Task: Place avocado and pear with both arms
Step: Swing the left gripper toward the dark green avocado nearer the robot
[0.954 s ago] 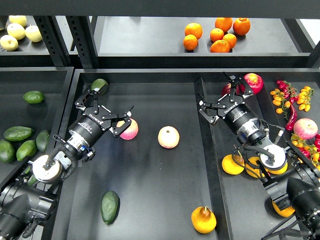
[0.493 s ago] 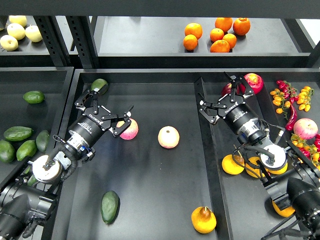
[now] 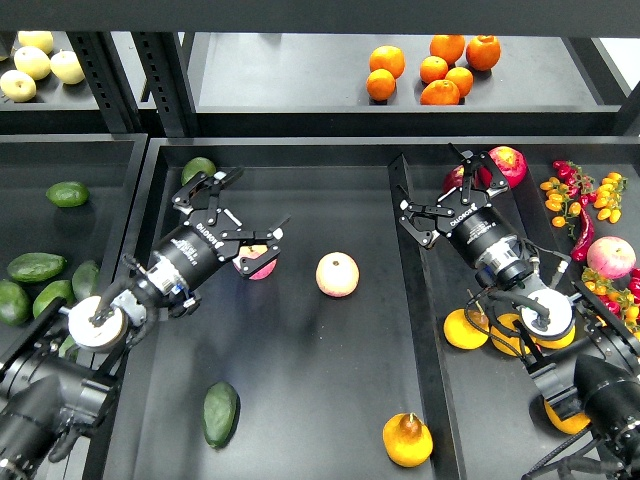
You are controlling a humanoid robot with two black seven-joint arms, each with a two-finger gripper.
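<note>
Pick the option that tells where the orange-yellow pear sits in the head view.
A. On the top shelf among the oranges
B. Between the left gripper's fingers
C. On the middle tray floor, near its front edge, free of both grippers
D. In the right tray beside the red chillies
C: the pear lies on the middle tray floor near the front edge, far from the left gripper and the right gripper.
</note>
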